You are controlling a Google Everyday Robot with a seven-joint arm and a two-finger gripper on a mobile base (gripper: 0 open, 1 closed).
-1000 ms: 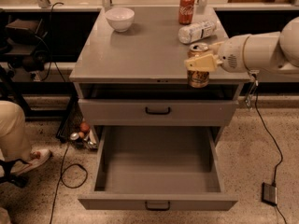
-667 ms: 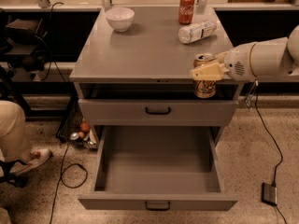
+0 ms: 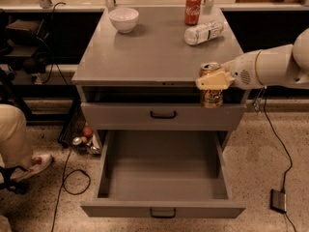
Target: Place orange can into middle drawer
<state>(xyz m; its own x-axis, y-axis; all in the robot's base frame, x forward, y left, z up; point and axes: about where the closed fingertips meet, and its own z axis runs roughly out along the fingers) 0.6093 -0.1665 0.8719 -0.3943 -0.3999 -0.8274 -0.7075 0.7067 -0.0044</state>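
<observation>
The orange can (image 3: 212, 96) is upright in my gripper (image 3: 212, 81), held in front of the cabinet's right front corner, at about the height of the cabinet top. My white arm (image 3: 270, 67) reaches in from the right. The gripper's pale fingers (image 3: 210, 81) are shut around the can's upper part; its silver top shows above them. The open drawer (image 3: 164, 178) is pulled out below, with nothing in it. The can hangs above the drawer's back right part.
On the grey cabinet top (image 3: 145, 52) stand a white bowl (image 3: 123, 19), a red cola can (image 3: 192, 8) and a clear plastic bottle (image 3: 203, 33) lying on its side. A seated person's leg and shoe (image 3: 19, 149) are at the left. Cables and a small black box (image 3: 279, 200) lie on the floor.
My gripper has moved the orange can slightly lower, in front of the cabinet's right front corner. Nothing else has moved.
</observation>
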